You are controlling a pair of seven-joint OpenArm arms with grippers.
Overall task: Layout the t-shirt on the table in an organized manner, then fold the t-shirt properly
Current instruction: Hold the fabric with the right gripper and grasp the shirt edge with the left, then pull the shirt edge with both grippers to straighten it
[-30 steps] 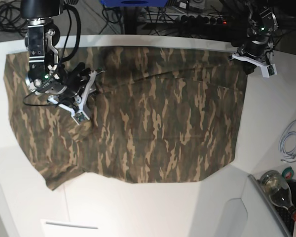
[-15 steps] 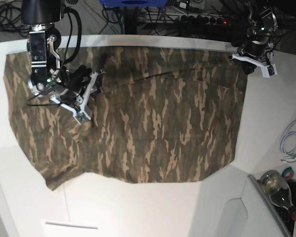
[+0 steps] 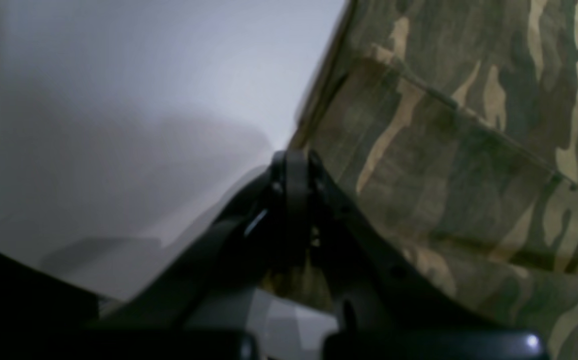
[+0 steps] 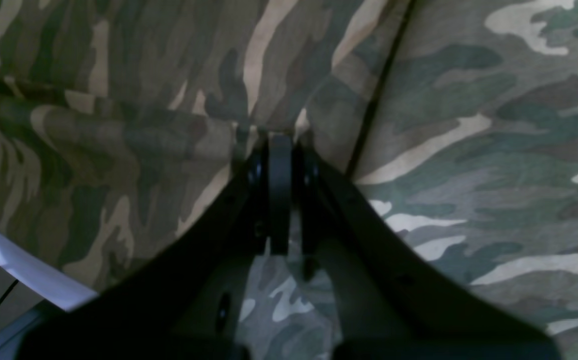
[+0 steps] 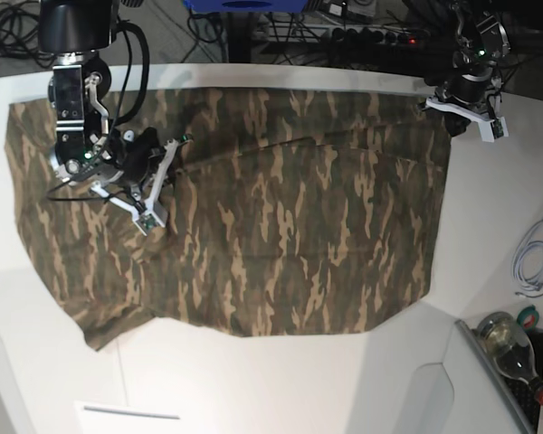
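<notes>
The camouflage t-shirt (image 5: 281, 226) lies spread wide over the white table (image 5: 253, 380), its left part still rumpled. My right gripper (image 5: 170, 146) is low over the shirt's upper left area. In the right wrist view its jaws are shut on a small pinched ridge of the t-shirt (image 4: 419, 150) at the right gripper's (image 4: 280, 140) tips. My left gripper (image 5: 434, 104) sits at the shirt's far right corner. The left wrist view shows the left gripper (image 3: 291, 159) shut right at the hem of the t-shirt (image 3: 469, 150), with cloth showing between its fingers and bare table (image 3: 119, 100) beside it.
A coiled white cable (image 5: 534, 258) lies at the right edge, and a glass bottle (image 5: 511, 348) stands at the lower right. Cables and a power strip (image 5: 371, 36) run behind the table. A white sheet (image 5: 127, 414) lies near the front edge.
My right gripper has closed on the shirt and moved down slightly. The left arm has not moved.
</notes>
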